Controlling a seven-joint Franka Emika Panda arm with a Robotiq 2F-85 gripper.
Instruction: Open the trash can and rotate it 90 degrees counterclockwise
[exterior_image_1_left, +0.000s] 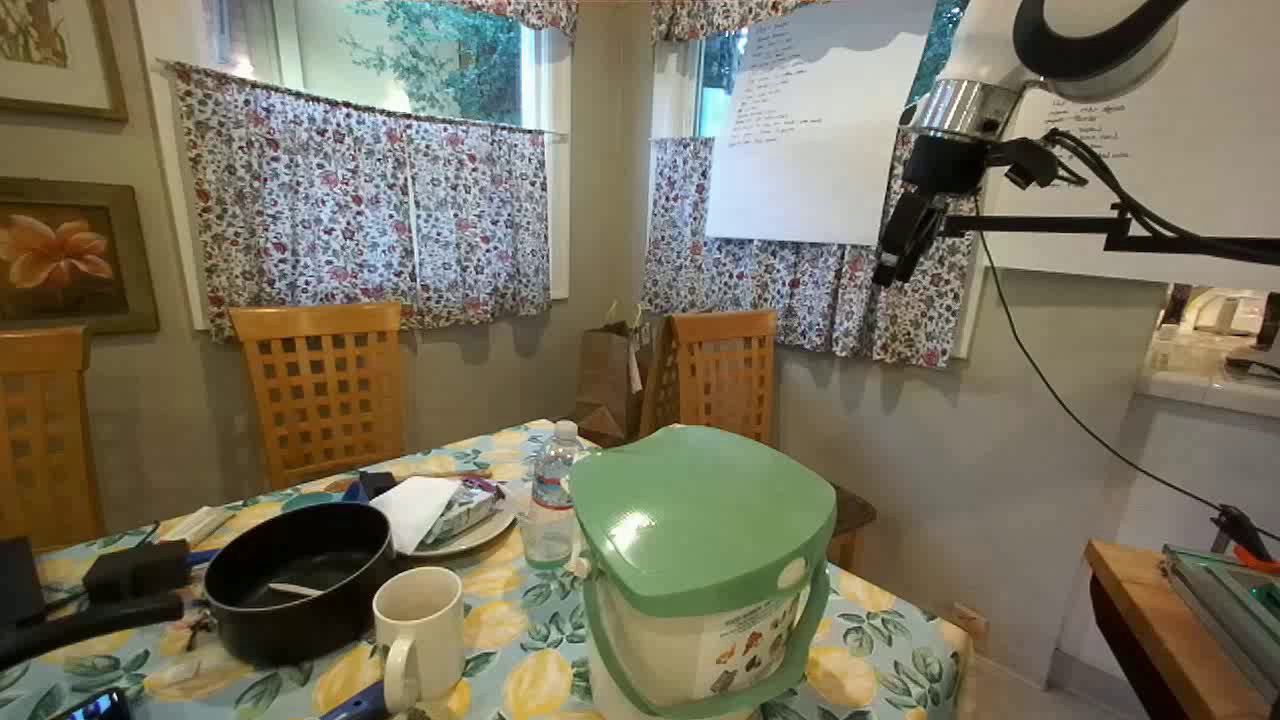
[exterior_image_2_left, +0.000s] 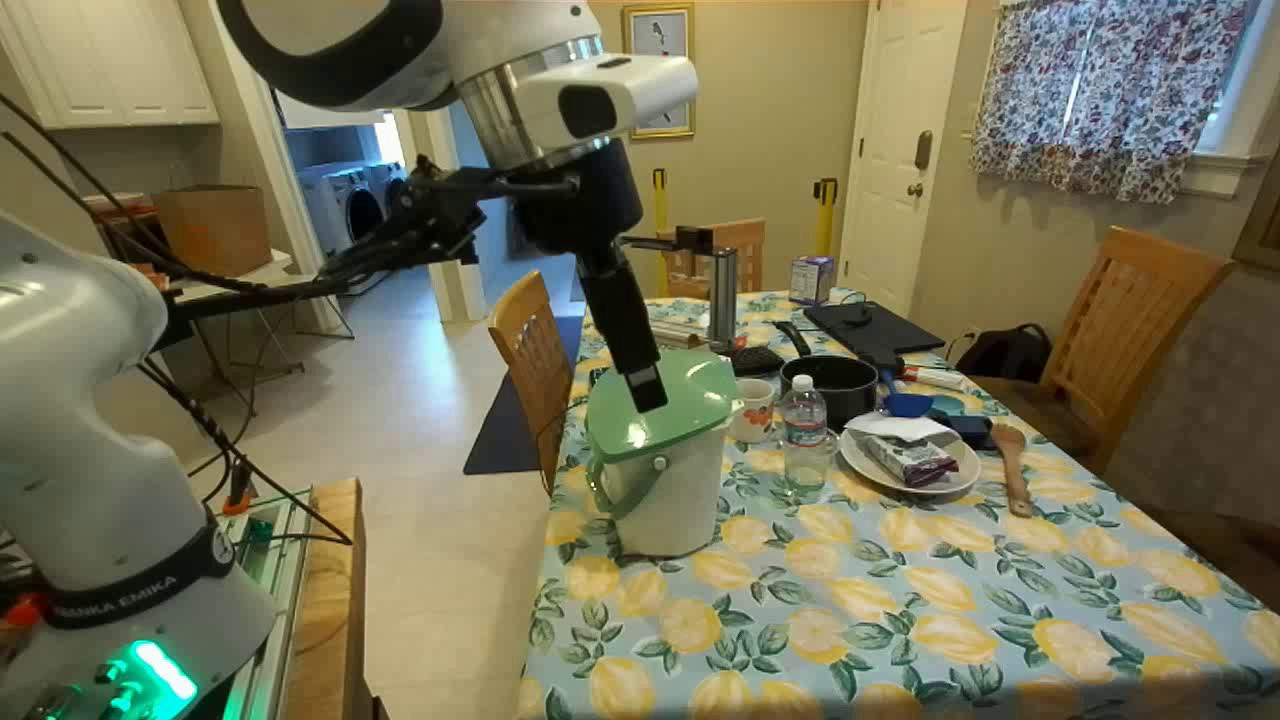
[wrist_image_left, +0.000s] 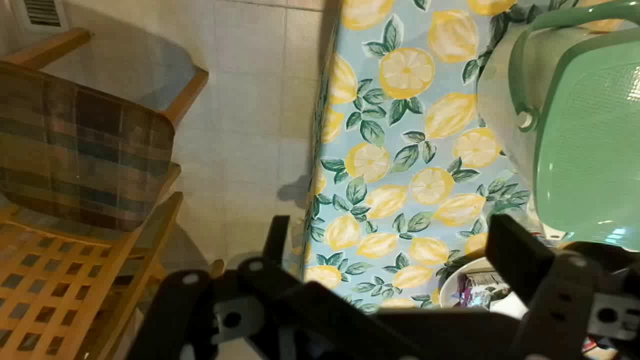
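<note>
- Green-lidded trash can (exterior_image_2_left: 692, 488) on lemon-print tablecloth (exterior_image_2_left: 900, 600), nr its edge, just beside plastic water btl (exterior_image_2_left: 803, 435).
- Lid (exterior_image_1_left: 700, 510) down, so opening prob. not done yet.
- CCW qtr-turn: can't tell from pose alone; presumably also left to do.
- Gripper (wrist_image_left: 390, 241): jaws wide apart, nothing btwn, well clear of can.

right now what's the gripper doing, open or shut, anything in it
Gripper: open, jaws spread wide in the wrist view, holding nothing.
</note>
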